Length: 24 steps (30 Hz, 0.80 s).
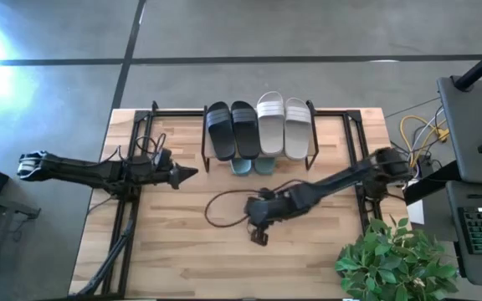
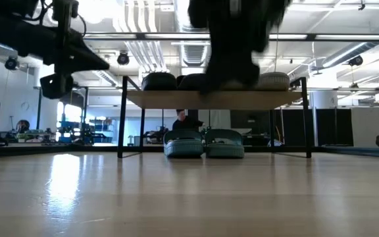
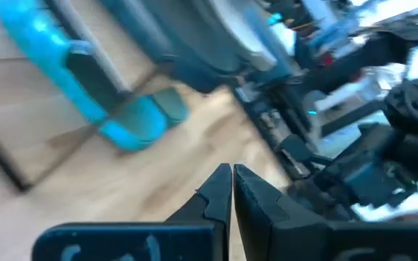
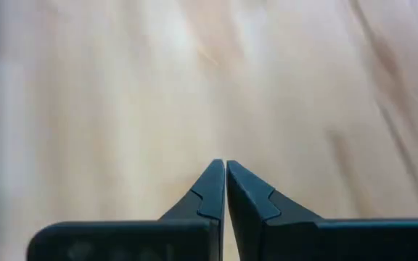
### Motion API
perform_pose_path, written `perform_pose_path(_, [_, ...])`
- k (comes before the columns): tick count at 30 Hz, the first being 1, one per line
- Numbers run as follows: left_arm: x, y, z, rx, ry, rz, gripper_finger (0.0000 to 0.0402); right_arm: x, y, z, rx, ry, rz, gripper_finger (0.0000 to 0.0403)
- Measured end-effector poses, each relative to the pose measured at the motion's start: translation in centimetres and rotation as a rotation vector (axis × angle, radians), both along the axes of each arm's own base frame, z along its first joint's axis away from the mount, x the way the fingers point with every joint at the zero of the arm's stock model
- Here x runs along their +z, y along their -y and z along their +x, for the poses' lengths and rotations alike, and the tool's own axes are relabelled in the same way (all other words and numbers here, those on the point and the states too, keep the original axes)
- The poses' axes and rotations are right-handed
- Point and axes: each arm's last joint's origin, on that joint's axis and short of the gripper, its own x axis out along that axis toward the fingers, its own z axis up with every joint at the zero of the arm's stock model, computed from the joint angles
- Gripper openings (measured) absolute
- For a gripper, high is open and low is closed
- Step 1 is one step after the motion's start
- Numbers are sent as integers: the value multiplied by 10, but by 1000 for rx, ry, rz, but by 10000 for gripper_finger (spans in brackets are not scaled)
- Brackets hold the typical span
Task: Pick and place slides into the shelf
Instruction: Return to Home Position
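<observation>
I'm seeing the right gripper (image 1: 260, 237) nearest the front edge of the table (image 1: 182, 259), hanging above the middle of the wood and pointing down at bare boards. Its fingers (image 4: 210, 190) are pressing together tip to tip, and they are carrying nothing. A loose dark cable (image 1: 220, 209) is looping across the wood just behind it. Farther back and off to the left, the left gripper (image 1: 189, 174) is hovering above the table with its tips aiming toward the shelf (image 2: 156, 99). Its fingers (image 3: 216, 194) are likewise closed flat against each other and are gripping nothing. Both grippers are standing apart from every slide: the right one well in front of the rack, the left one near its left front corner but not touching it. The shelf is sitting at the back of the table. The teal pair (image 2: 184, 143) is lying side by side on the table under the board, with the heels poking out toward the front. On the board itself, the black pair (image 1: 220, 130) is filling the left half and the white pair (image 1: 272, 125) the right half, all four lying close together in a row. A potted plant (image 1: 396, 255) is standing off the table's right front corner.
</observation>
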Motion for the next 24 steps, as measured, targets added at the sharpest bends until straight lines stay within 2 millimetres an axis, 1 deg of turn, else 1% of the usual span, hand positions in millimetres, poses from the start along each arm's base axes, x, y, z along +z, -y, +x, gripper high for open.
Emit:
perform_pose_path(2, [5, 6, 5, -36, 66, -2, 2, 27, -9, -5, 33, 115, 74, 9])
perform_pose_path(3, [11, 9, 8, -60, 119, 7, 2, 42, -10, -7, 57, 174, 115, 9])
perform_pose_path(4, [19, 13, 11, -93, 176, 35, 2, 56, -9, -11, 83, 227, 143, 9])
perform_pose_path(6, [39, 20, 15, -164, 278, 109, 2, 84, 2, -22, 82, 308, 131, 9])
perform_pose_path(8, [53, 25, 14, -237, 293, 171, 2, 107, 17, -40, -10, 330, 58, 9])
perform_pose_path(9, [56, 26, 12, -289, 273, 180, 2, 117, 24, -53, -78, 326, 31, 9])
perform_pose_path(11, [58, 28, 6, -399, 214, 127, 2, 137, 34, -77, -215, 336, 44, 9])
perform_pose_path(13, [59, 29, -1, -443, 170, 51, 2, 155, 37, -101, -268, 375, 42, 9])
perform_pose_path(15, [61, 28, -7, -434, 182, 82, 2, 173, 37, -124, -255, 440, -13, 9])
perform_pose_path(18, [65, 25, -15, -392, 209, 211, 2, 191, 37, -155, -184, 505, -176, 9])
perform_pose_path(19, [64, 23, -18, -378, 194, 244, 2, 193, 40, -165, -196, 508, -224, 9])
perform_pose_path(21, [63, 21, -30, -375, 169, 298, 2, 196, 51, -184, -273, 476, -275, 9])
perform_pose_path(23, [60, 18, -44, -383, 157, 363, 2, 191, 66, -207, -362, 379, -343, 9])
perform_pose_path(24, [61, 17, -51, -383, 168, 386, 2, 188, 74, -220, -431, 326, -347, 9])
